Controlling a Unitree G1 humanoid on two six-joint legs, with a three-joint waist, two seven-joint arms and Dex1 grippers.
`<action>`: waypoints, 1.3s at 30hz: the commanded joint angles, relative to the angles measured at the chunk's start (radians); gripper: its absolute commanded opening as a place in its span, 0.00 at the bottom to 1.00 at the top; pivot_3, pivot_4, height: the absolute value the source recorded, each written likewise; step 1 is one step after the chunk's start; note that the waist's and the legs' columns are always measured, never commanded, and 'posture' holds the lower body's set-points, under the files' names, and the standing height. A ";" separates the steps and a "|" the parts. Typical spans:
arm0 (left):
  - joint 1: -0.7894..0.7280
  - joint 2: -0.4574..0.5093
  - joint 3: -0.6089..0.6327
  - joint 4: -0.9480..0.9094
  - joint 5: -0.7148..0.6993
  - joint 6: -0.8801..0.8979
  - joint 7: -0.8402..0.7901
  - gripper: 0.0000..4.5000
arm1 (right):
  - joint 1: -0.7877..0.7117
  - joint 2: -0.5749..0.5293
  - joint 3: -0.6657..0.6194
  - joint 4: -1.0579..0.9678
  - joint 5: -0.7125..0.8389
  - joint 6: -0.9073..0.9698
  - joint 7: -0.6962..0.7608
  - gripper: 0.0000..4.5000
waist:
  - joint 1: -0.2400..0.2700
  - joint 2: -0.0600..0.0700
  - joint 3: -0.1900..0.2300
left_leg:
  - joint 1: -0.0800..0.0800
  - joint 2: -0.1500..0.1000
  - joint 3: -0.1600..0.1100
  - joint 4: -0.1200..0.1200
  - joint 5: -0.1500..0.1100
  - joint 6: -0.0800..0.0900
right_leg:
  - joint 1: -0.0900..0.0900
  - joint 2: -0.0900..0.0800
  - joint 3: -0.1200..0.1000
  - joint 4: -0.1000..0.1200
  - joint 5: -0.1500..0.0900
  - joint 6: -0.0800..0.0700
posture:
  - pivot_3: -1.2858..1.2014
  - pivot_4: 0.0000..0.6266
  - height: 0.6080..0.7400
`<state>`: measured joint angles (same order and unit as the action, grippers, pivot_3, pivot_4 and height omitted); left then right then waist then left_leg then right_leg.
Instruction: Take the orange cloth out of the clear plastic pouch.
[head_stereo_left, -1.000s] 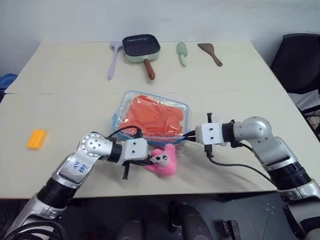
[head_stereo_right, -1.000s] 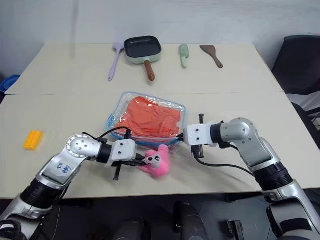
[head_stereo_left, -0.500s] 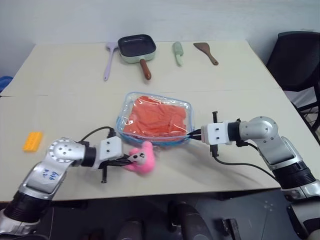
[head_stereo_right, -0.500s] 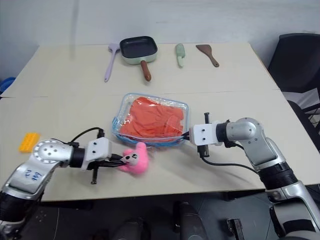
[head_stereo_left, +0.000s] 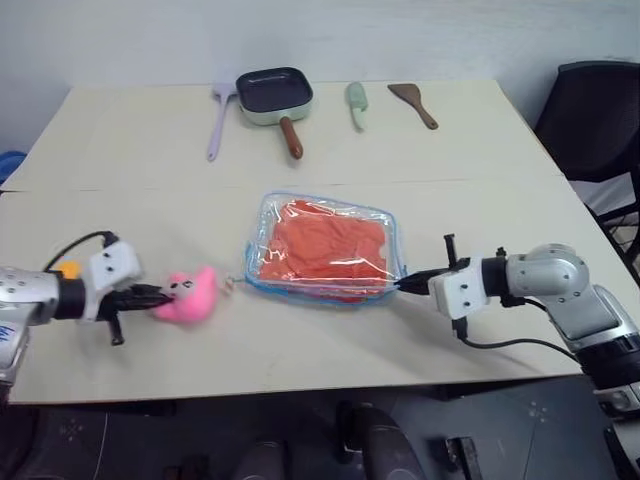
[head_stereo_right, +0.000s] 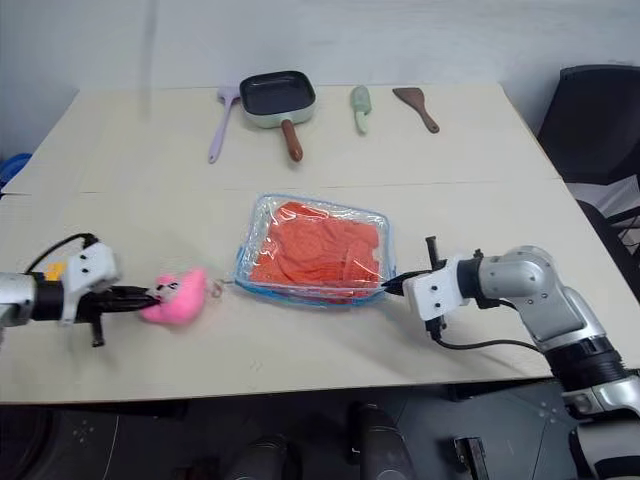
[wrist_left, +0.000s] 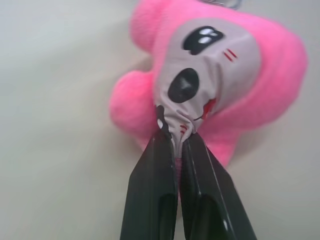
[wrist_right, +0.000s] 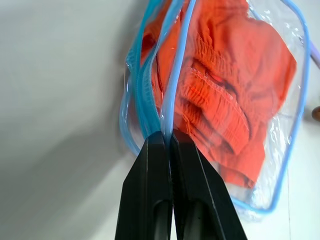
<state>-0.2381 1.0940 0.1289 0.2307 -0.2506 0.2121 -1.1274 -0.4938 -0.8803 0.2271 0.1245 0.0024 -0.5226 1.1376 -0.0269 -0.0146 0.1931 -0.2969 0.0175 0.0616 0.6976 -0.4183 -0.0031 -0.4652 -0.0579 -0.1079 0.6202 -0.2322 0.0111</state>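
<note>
The clear plastic pouch (head_stereo_left: 268, 232) lies flat at the table's middle, and the orange cloth (head_stereo_left: 330, 248) is inside it, wrinkled. My right gripper (head_stereo_left: 405, 285) is shut on the pouch's light-blue edging (wrist_right: 176, 95) at its near right corner; the wrist view shows the fingertips (wrist_right: 159, 142) pinching that strip. Far to the left, my left gripper (head_stereo_left: 160, 294) is shut on the face of a pink plush toy (head_stereo_left: 192, 297). A small metal ring (head_stereo_left: 231, 284) sits between the plush and the pouch's left corner.
A dark pan (head_stereo_left: 275, 93), a lilac spatula (head_stereo_left: 215, 120), a green scoop (head_stereo_left: 357, 103) and a brown spatula (head_stereo_left: 412, 104) lie along the table's far side. A yellow brick (head_stereo_right: 52, 268) peeks out behind my left wrist. A black chair (head_stereo_left: 590, 110) stands at the right.
My left gripper has swung far to the left, dragging the pink plush with it. The pouch has slid and turned a little to the right, with my right gripper still on its corner.
</note>
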 joint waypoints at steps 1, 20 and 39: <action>0.000 0.023 0.029 0.050 0.030 0.006 0.017 0.00 | 0.018 -0.034 -0.054 -0.008 0.030 -0.014 0.003 0.01 | 0.000 0.000 0.000 | 0.000 0.000 0.000 0.000 0.000 0.000 | 0.000 0.000 0.000 0.000 0.000 0.000 | 0.52 0.24 1.00; 0.118 0.081 0.214 -0.205 -0.242 0.345 -0.177 0.71 | 0.248 -0.053 -0.248 -0.438 0.344 0.585 -0.067 0.90 | 0.023 0.001 0.001 | 0.000 0.000 0.000 0.000 -0.001 0.000 | 0.000 -0.001 0.000 0.000 0.000 0.000 | 0.52 0.24 1.00; -0.469 -0.231 -0.369 -0.100 0.237 -0.336 -0.083 0.71 | 0.454 0.005 -0.391 -0.838 0.585 1.034 -0.317 0.90 | 0.049 0.002 0.003 | -0.004 -0.002 0.003 0.001 -0.001 0.001 | 0.002 0.002 0.003 0.000 0.001 0.003 | 0.52 0.24 1.00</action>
<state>-0.6777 0.8774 -0.2228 0.0717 -0.0867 0.0025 -1.2571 -0.0432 -0.8863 -0.1437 -0.6588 0.5777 0.5073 0.8406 0.0222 -0.0128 0.1957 -0.3010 0.0152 0.0649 0.6985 -0.4192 -0.0023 -0.4633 -0.0555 -0.1047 0.6196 -0.2308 0.0139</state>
